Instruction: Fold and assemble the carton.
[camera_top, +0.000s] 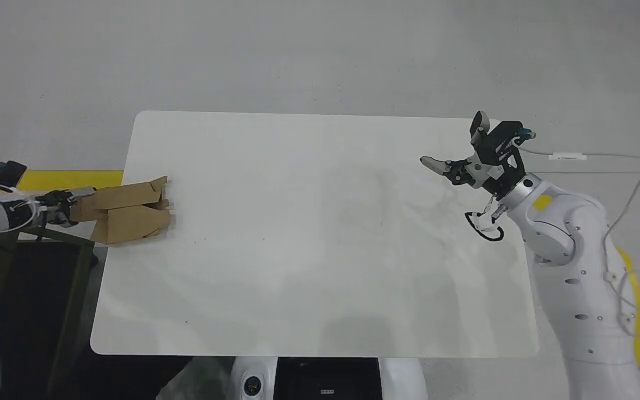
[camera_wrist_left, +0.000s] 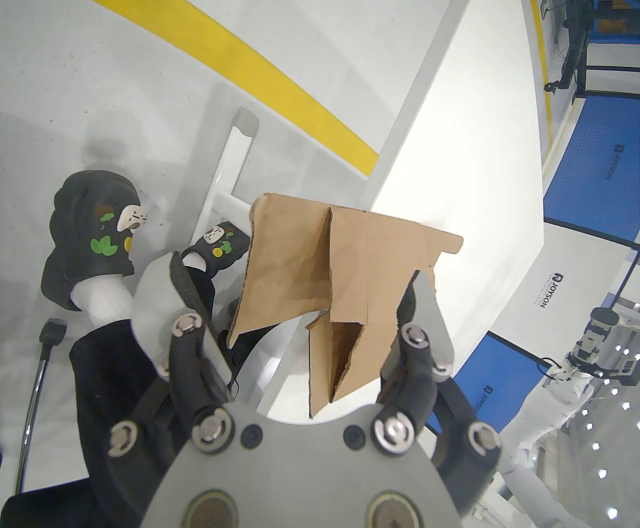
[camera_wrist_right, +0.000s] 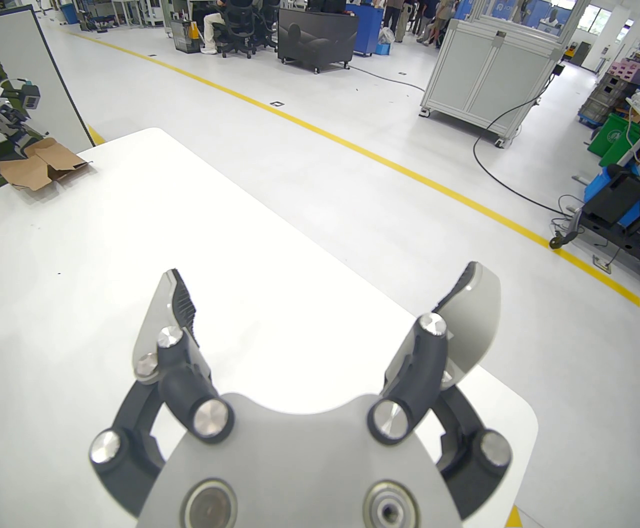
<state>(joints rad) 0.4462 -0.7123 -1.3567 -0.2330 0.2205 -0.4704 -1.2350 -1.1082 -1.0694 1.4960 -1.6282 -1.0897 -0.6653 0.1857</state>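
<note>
The brown cardboard carton (camera_top: 130, 208) is lying partly folded at the left edge of the white table (camera_top: 320, 250), its flaps standing at angles. About half of it is overhanging the edge toward the left gripper (camera_top: 50, 205). That gripper (camera_wrist_left: 295, 270) is sitting just off the table's left side with its jaws spread wide. The carton (camera_wrist_left: 350, 265) is running between them, one finger (camera_wrist_left: 430, 305) touching a cardboard edge and the other finger (camera_wrist_left: 155, 290) standing clear of it. The right gripper (camera_top: 455, 143) is hovering over the far right part of the table, well apart from the carton, its jaws wide open and gripping nothing (camera_wrist_right: 322, 277). A yellow floor line (camera_wrist_right: 400, 170) is running past the table's far side.
</note>
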